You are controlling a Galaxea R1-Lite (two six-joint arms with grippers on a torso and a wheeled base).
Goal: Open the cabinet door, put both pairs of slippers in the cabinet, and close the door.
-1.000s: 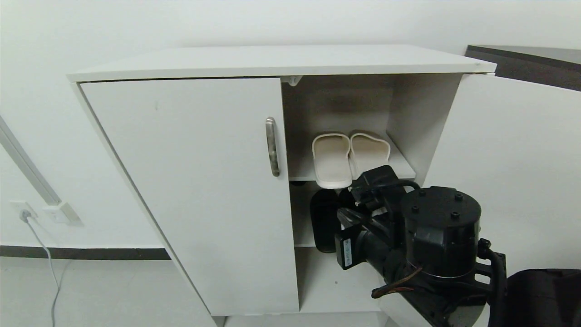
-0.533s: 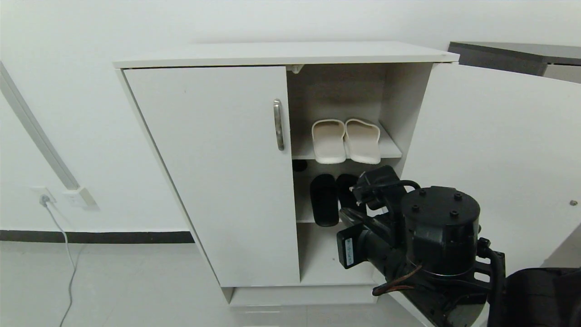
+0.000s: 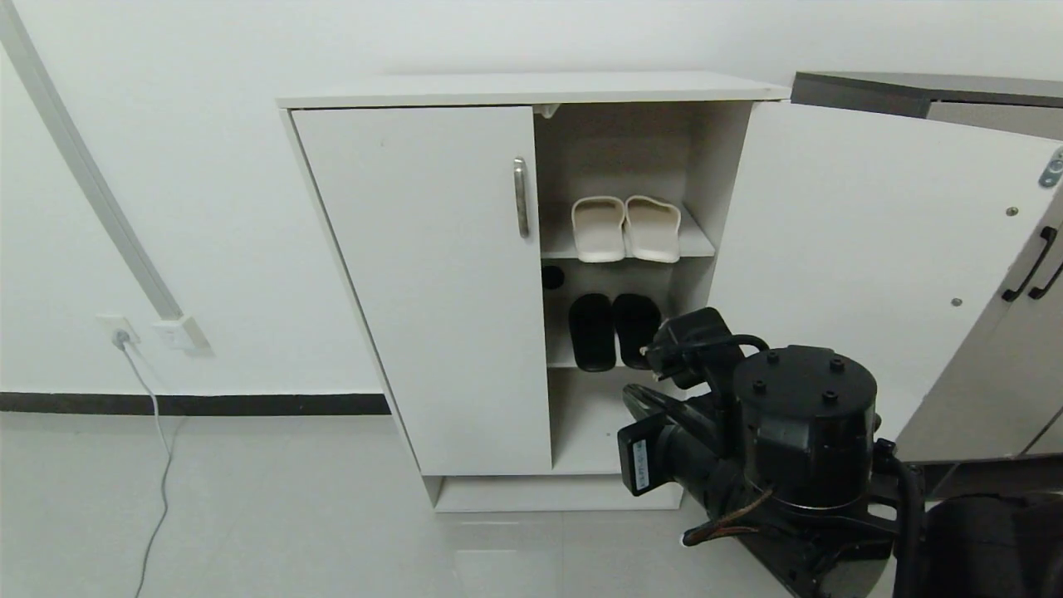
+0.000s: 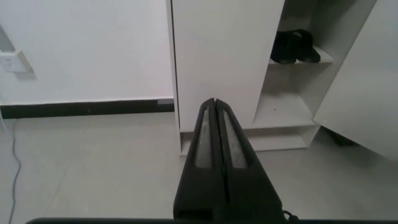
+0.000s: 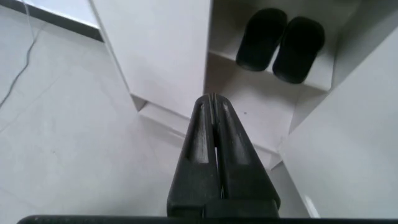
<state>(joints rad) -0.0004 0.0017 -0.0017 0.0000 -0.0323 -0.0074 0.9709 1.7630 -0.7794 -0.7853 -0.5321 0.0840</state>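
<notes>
The white cabinet (image 3: pixel 531 87) stands against the wall with its left door (image 3: pixel 432 282) closed and its right door (image 3: pixel 864 241) swung wide open. A pair of white slippers (image 3: pixel 624 227) lies on the upper shelf. A pair of black slippers (image 3: pixel 614 330) lies side by side on the shelf below, also seen as black slippers (image 5: pixel 280 40) in the right wrist view. My right gripper (image 5: pixel 214 99) is shut and holds nothing; it hangs over the floor in front of the open compartment. My left gripper (image 4: pixel 214 102) is shut and bare, farther back over the floor tiles.
A wall socket (image 3: pixel 120 336) with a cable trailing to the floor is at the left. A grey cabinet (image 3: pixel 996 249) stands just behind the open door on the right. Pale floor tiles (image 3: pixel 291 515) spread in front of the cabinet.
The whole head view has shifted: the camera has drawn back, so the cabinet looks smaller and farther off. Slippers and doors stay as they were.
</notes>
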